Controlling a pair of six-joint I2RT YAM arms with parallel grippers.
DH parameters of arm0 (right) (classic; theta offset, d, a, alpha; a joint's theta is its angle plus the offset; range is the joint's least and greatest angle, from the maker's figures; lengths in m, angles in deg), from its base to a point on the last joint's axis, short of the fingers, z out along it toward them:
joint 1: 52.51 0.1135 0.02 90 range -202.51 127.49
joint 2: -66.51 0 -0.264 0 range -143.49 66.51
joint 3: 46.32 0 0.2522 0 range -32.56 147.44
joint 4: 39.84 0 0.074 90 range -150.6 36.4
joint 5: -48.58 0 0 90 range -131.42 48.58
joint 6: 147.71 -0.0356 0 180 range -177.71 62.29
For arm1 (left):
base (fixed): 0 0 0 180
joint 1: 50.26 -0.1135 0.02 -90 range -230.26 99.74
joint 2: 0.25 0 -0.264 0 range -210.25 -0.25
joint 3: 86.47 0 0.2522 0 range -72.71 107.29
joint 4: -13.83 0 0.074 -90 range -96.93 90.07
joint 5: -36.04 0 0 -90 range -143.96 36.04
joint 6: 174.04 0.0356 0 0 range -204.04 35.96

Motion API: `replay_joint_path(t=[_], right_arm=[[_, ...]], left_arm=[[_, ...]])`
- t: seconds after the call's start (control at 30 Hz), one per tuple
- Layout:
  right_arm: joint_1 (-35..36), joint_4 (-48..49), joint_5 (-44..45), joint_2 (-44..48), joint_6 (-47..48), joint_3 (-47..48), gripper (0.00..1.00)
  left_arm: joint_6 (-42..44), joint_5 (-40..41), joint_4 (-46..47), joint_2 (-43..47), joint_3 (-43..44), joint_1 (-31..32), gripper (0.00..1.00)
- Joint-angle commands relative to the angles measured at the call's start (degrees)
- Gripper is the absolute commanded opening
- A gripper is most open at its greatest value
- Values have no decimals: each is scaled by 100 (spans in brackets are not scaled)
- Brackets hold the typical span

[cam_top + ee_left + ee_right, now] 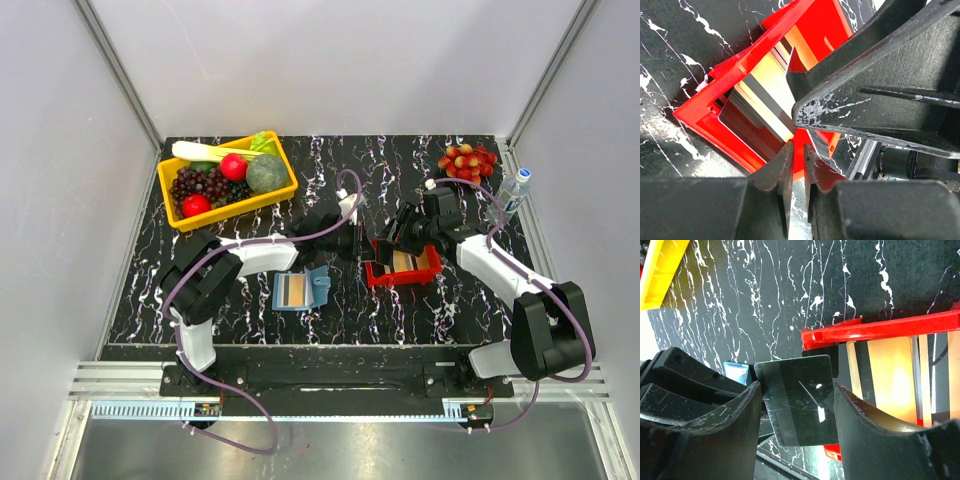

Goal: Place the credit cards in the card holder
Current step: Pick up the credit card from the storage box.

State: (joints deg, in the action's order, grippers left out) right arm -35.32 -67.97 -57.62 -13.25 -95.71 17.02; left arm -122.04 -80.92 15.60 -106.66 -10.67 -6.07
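Right wrist view: the right gripper [797,386] has its jaws spread, with one dark card [796,412] spanning the gap. The card's side edges sit against both fingers, its long axis runs up-down in frame, and it is raised above the red tray [880,331] at right. The left gripper [796,152] has its jaws almost pressed together, leaving a thin slit; cannot tell whether a card edge sits in it. In the tray lie other cards [885,382], at least three, overlapping. One card holder [300,290] lies open and flat, lower left of the tray in the top view, apart from both jaws. The left arm is nearer it. Judgement: the card must travel leftward.
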Motion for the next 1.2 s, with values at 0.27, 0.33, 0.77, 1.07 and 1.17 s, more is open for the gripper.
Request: replay_joint_path(t=[0.27,0.33,0.77,1.07,1.17], right_arm=[[-31,66,232,225,126,-19,59],[-31,57,249,286,109,-19,59],[-32,145,-76,558,-146,-54,58],[-23,286,-251,690,-296,-159,59],[-23,303,-278,743,-331,-159,59]], left_arm=[[56,534,-103,418,37,-15,22],[64,648,-129,594,-60,-41,31],[-23,323,196,1457,-579,-173,60],[-94,419,91,1246,-351,116,62],[-146,481,91,1132,-307,169,62]])
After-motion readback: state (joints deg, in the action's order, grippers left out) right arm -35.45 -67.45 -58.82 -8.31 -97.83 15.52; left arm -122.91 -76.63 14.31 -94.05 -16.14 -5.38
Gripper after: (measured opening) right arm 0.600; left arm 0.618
